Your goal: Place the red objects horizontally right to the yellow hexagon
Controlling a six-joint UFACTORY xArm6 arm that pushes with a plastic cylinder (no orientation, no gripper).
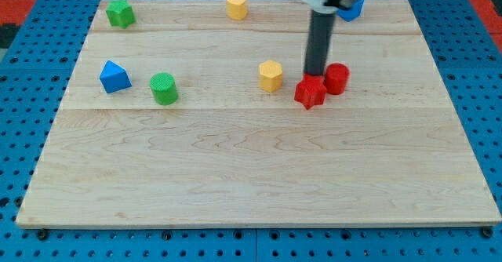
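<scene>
Right of the yellow hexagon (271,74), my tip (316,74) touches the red star (311,92); red cylinder (336,78) adjoining.

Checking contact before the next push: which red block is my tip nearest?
The red star, lower left of the pair; my tip sits at its top edge. The red cylinder stands to the tip's right.

You get a bright, evenly lit view with no dim corners on the wooden board (251,168). Light comes mostly from above, so shadows stay short and soft: look under the green cylinder (164,88) and the blue block (114,77) near the left edge. The pale wood shows a mild sheen but no harsh glare. Focus holds across the board; the grain reads clearly toward the bottom edge. The rod (318,42) looks slightly soft at the top edge, where it is cropped.
</scene>
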